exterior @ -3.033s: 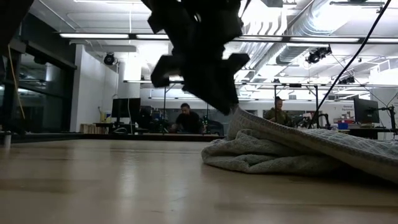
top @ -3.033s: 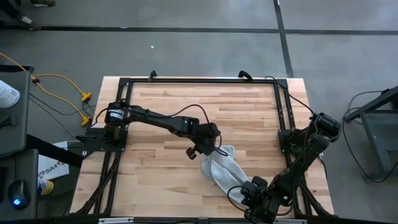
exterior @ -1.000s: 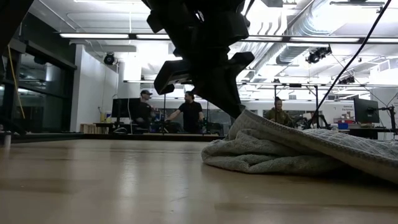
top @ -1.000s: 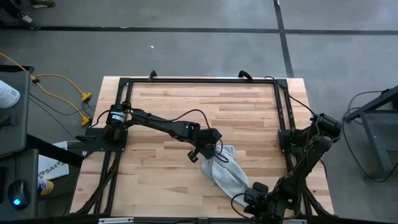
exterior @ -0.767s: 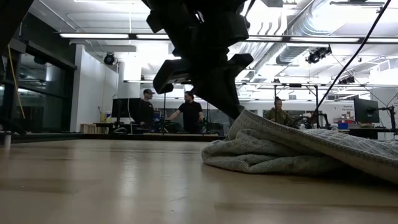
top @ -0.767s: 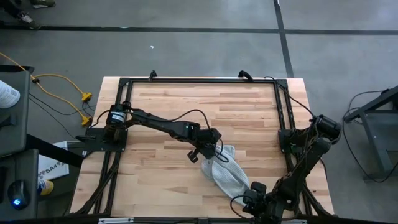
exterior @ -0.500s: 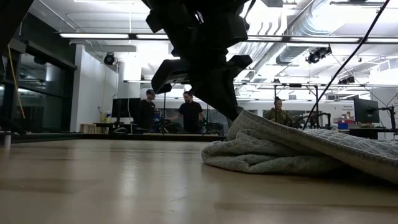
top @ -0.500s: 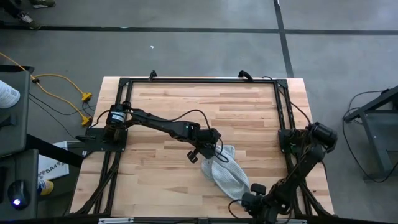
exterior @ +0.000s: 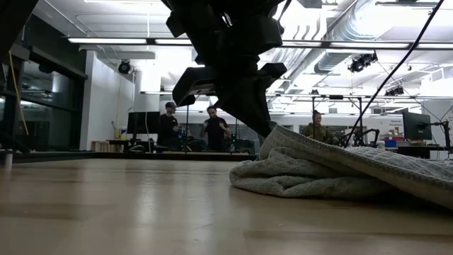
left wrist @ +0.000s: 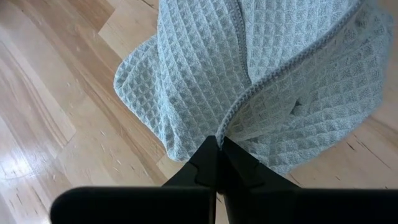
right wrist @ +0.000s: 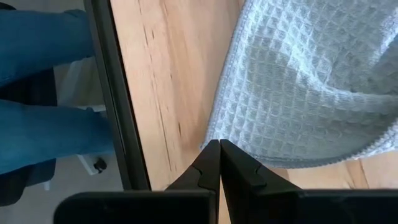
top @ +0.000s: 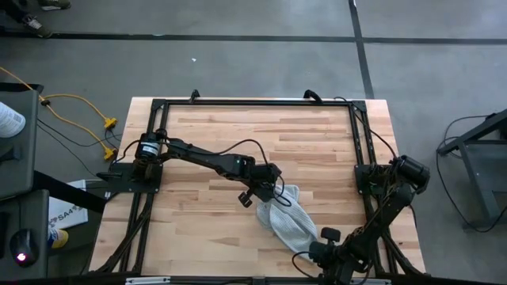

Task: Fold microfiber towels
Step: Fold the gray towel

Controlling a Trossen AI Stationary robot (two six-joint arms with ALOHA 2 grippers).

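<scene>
Towel [top: 287, 220] pinched by the left claw only

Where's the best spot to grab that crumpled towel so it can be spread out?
Probably by its corners. The towel is bunched, and its stitched hem is thin enough to pinch. The left claw grips that hem at one end, coming from above; the right claw is shut just over the opposite corner near the table's front edge.

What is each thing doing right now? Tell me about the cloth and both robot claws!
Towel: bunched up, not folded, held by the left gripper only.
Left gripper: shut, pinching a towel edge.
Right gripper: shut and empty, just over a towel corner near the table's front edge.
Table: bare wood around the towel.
</scene>
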